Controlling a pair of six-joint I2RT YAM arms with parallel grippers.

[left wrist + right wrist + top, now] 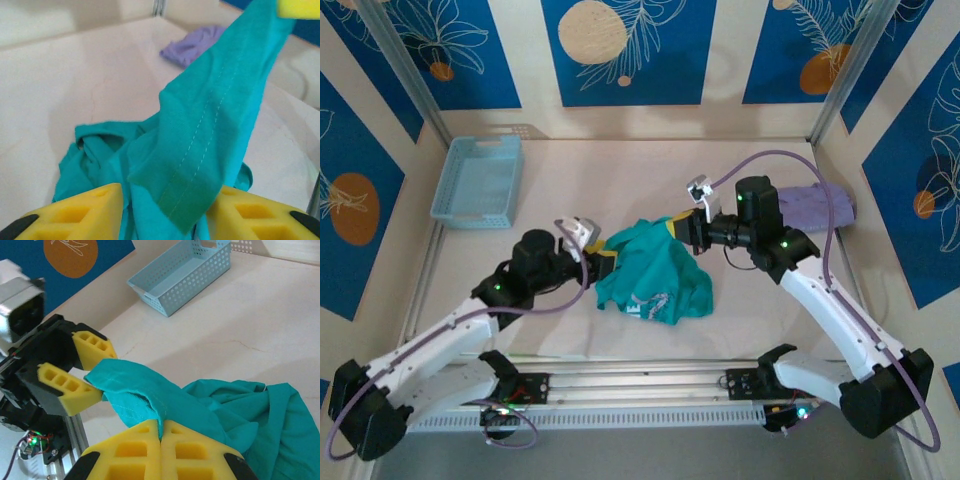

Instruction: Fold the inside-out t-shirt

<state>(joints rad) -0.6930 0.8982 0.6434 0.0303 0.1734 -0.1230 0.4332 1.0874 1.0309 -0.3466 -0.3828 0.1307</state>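
The teal-green inside-out t-shirt (655,275) lies bunched on the middle of the table, with one hemmed strip lifted off it toward the left. My right gripper (675,228) is shut on that strip; in the right wrist view its pads (140,445) meet with the cloth (225,405) pinched between them. My left gripper (598,250) stands open at the strip's free end. In the left wrist view its yellow fingers (85,210) sit apart, and the stitched hem (210,135) hangs loose between them. The left gripper (102,372) also shows across from the right one.
A light blue perforated basket (477,180) stands at the back left (182,275). A pale lavender garment (820,205) lies at the back right (192,45). Patterned walls and metal posts enclose the table on three sides.
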